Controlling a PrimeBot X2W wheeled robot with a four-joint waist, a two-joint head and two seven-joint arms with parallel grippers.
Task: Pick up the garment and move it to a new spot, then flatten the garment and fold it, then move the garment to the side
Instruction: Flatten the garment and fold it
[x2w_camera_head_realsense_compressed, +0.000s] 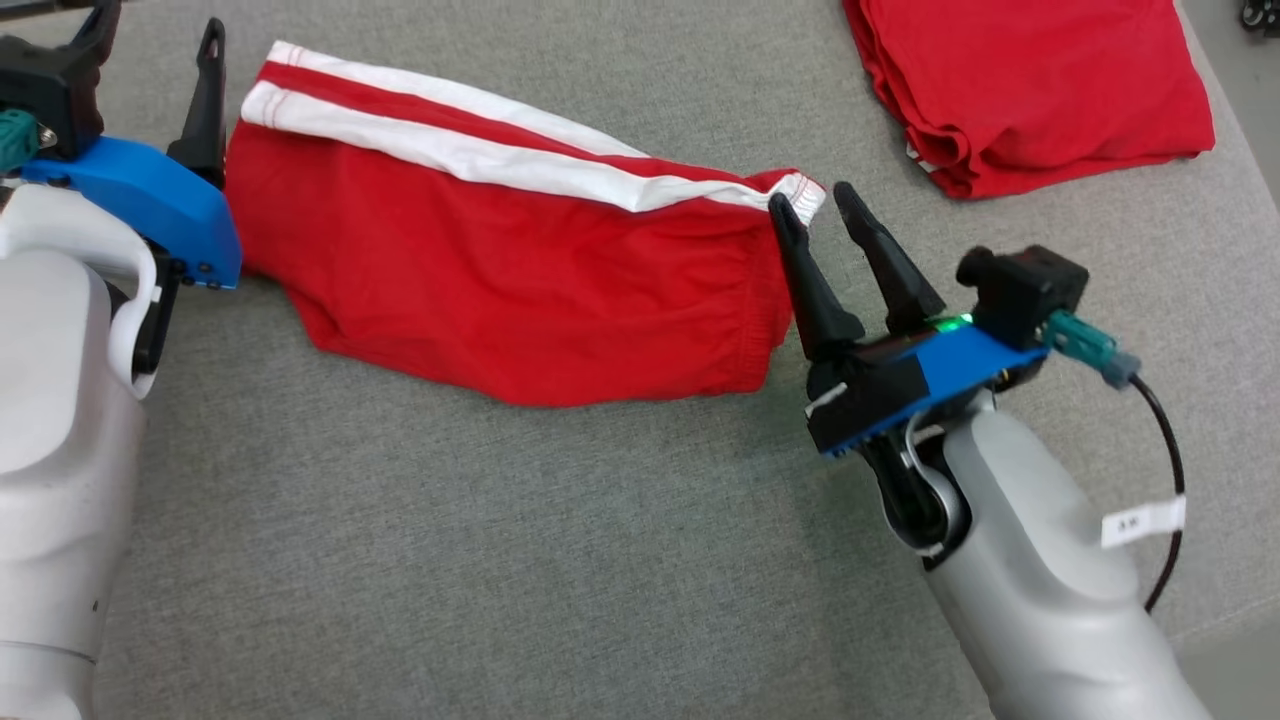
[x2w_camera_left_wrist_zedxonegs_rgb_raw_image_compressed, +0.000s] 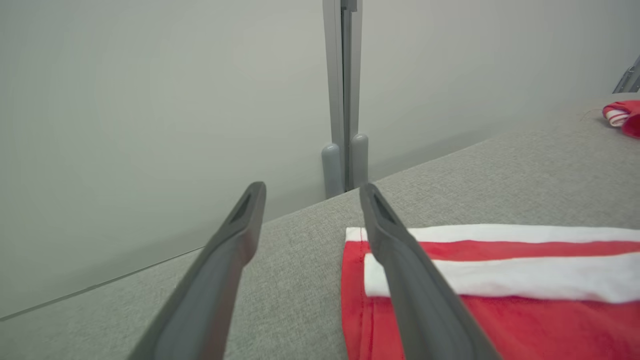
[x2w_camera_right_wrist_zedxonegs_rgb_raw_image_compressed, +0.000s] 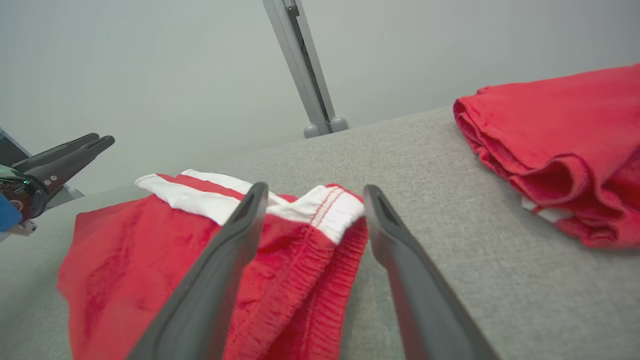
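Lying lengthwise across the grey woven-fabric table (x2w_camera_head_realsense_compressed: 500, 560), the red sports shorts with two white side stripes (x2w_camera_head_realsense_compressed: 500, 290) sit near the middle of the surface, doubled over so that the stripes run along the far edge. The garment looks flat and folded, and neither arm holds it.

The left gripper (x2w_camera_left_wrist_zedxonegs_rgb_raw_image_compressed: 311, 190) hangs at the shorts' left end with its two dark fingers spread apart. In the left wrist view one finger crosses in front of the striped hem corner (x2w_camera_left_wrist_zedxonegs_rgb_raw_image_compressed: 357, 235) and the other stands over bare table; whether the near one touches the cloth I cannot tell. The right gripper (x2w_camera_head_realsense_compressed: 812, 200) is at the opposite end, fingers likewise parted, straddling the white-tipped corner of the gathered elastic waistband (x2w_camera_right_wrist_zedxonegs_rgb_raw_image_compressed: 310, 280) without closing on it.

One arm at each end suits a long, limp piece: lifted from both ends it keeps its fold, whereas from one end it would sag open. I judge the folding about done, with the move to the side left.

A second folded red garment (x2w_camera_head_realsense_compressed: 1040, 80) rests well apart, at the table's far right corner, likely marking where finished pieces go. A grey partition post (x2w_camera_left_wrist_zedxonegs_rgb_raw_image_compressed: 344, 100) stands behind the table.
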